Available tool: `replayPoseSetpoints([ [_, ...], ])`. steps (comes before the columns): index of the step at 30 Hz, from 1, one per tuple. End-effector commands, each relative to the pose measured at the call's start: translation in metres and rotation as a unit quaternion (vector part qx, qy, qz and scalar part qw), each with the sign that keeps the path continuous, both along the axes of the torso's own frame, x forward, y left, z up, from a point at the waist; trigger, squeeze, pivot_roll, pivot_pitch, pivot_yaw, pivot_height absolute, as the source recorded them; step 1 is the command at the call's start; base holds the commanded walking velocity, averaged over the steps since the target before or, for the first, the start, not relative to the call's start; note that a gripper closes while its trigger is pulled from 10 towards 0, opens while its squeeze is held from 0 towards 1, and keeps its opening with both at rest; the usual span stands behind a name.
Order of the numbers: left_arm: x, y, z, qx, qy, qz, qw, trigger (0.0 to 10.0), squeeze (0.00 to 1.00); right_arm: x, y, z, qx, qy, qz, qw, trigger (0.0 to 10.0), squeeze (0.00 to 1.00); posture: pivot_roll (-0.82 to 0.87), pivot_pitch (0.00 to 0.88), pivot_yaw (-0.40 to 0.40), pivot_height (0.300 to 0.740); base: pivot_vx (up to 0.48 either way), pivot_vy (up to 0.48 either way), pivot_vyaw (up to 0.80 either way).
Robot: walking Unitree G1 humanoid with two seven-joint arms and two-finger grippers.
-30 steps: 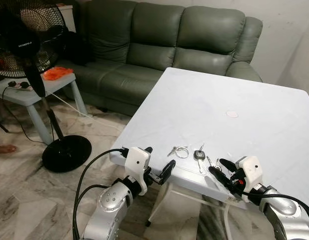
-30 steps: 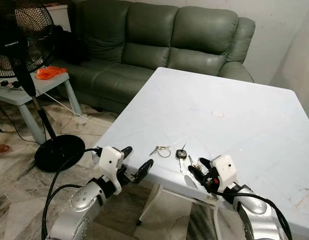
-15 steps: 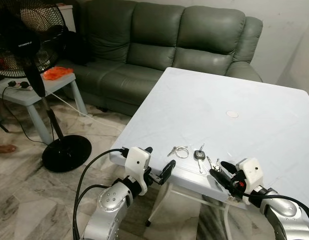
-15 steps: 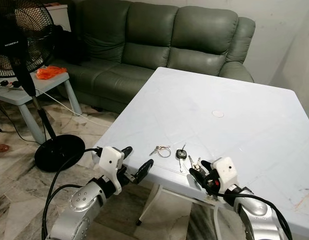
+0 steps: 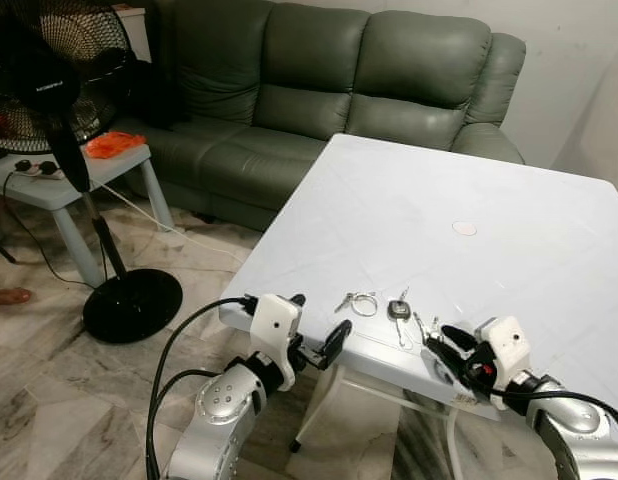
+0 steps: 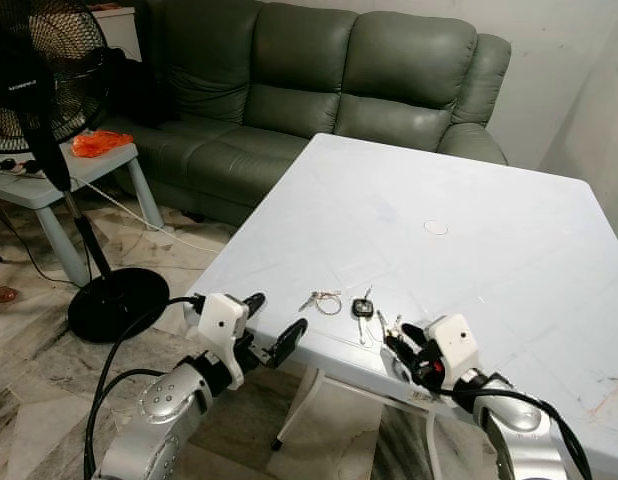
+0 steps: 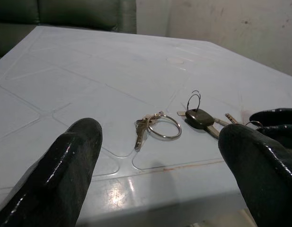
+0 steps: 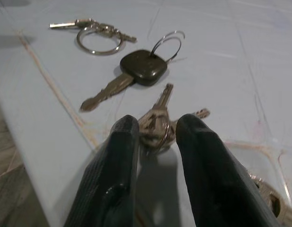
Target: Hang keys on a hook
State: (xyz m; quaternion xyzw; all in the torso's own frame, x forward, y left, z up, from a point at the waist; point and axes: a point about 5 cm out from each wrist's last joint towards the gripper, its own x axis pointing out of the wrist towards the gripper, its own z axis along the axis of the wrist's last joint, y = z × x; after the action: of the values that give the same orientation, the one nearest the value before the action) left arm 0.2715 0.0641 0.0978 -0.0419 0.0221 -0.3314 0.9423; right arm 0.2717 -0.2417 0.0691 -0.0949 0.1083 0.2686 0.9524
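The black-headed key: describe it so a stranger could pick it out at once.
Find the pale blue table in front of the green sofa, then its near edge. Four key sets lie there in a row; the black-headed key is the one between the ring set and the bunch by the right hand. It alone has a black head.

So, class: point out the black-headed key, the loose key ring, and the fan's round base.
black-headed key [image 8: 142, 66], right wrist view, black head
key ring [image 7: 164, 128], left wrist view, ring's near edge
fan base [image 5: 133, 305], left eye view, disc's middle
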Motion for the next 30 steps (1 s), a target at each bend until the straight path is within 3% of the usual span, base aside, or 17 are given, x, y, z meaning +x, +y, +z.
replayPoseSetpoints([
  [1,-0.001,-0.0026,0.0032,0.004,-0.007,-0.004,1.0,10.0,0.0,-0.0022,-0.0029,0.0007,-0.004,0.002,0.003,1.0,0.0,0.0,0.01,0.0,-0.053,0.74,0.0,0.0,0.0],
  [9,-0.0009,-0.0029,0.0033,0.004,-0.007,-0.005,1.0,10.0,0.0,-0.0035,-0.0038,-0.0001,-0.006,0.003,0.001,1.0,0.2,0.0,0.01,0.0,-0.052,0.74,0.0,0.0,0.0],
  [10,-0.0009,-0.0029,0.0032,0.004,-0.007,-0.005,1.0,10.0,0.0,-0.0037,-0.0033,-0.0009,-0.006,0.006,0.0,1.0,3.1,0.0,0.01,0.0,-0.052,0.74,0.0,0.0,0.0],
  [11,-0.0009,-0.0029,0.0032,0.004,-0.007,-0.005,1.0,10.0,0.0,-0.0037,-0.003,-0.0014,-0.009,0.009,0.0,1.0,7.4,0.0,0.01,0.0,-0.052,0.74,0.0,0.0,0.0],
  [12,-0.0009,-0.0029,0.0032,0.004,-0.007,-0.005,1.0,10.0,0.0,-0.0037,-0.003,-0.0014,-0.009,0.009,0.0,1.0,7.4,0.0,0.01,0.0,-0.052,0.74,0.0,0.0,0.0],
  [13,-0.0009,-0.003,0.0033,0.004,-0.007,-0.005,1.0,10.0,0.0,-0.0033,-0.0019,-0.0014,-0.007,0.01,-0.001,1.0,10.0,0.0,0.01,0.0,-0.052,0.74,0.0,0.0,0.0],
  [30,-0.0009,-0.0038,0.003,0.005,-0.008,-0.005,1.0,10.0,0.0,0.0007,0.0028,0.0039,0.034,0.005,-0.003,0.999,10.0,0.0,0.02,0.0,-0.052,0.74,0.0,0.0,0.0],
])
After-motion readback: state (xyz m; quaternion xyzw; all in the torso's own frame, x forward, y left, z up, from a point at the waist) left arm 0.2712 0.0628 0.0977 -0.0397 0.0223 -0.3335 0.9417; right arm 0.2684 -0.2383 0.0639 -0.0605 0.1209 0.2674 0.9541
